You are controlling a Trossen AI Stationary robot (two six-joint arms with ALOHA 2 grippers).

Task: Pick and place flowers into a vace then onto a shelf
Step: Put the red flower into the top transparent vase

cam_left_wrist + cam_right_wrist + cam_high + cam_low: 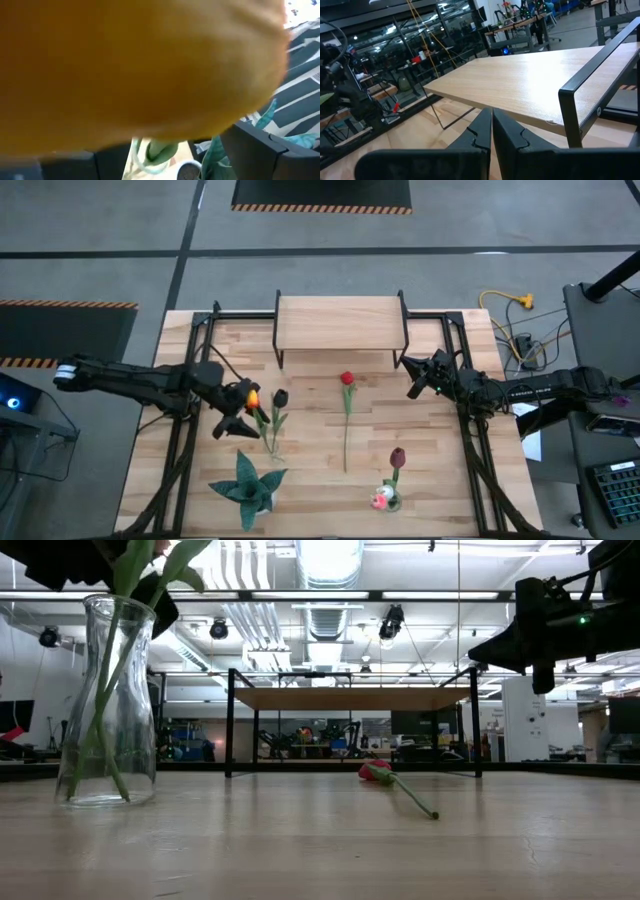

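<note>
On the left of the wooden worktop, the left tool hovers over the clear glass vase, its fingers spread apart around the orange tulip. That orange head fills nearly the whole left wrist view, pressed close to the lens. In the low view, green stems and leaves stand inside the vase, leaning against its wall, and the dark tool hangs just above the rim. A black tulip shows just beside the orange one in the high view, its stem running down toward the front of the worktop.

Near the front left lies the spiky teal plant, apart from the vase.

In the middle, a red tulip lies flat on the worktop, stem pointing toward the front edge; the low view shows it lying in front of the shelf. The shelf stands at the back centre, with nothing on its board.

Front right of centre, a maroon tulip and a white-pink one lie close together.

At the right, the right tool waits just beside the shelf's right end, its fingers pressed together on nothing.

No readable writing or brand shows anywhere.
</note>
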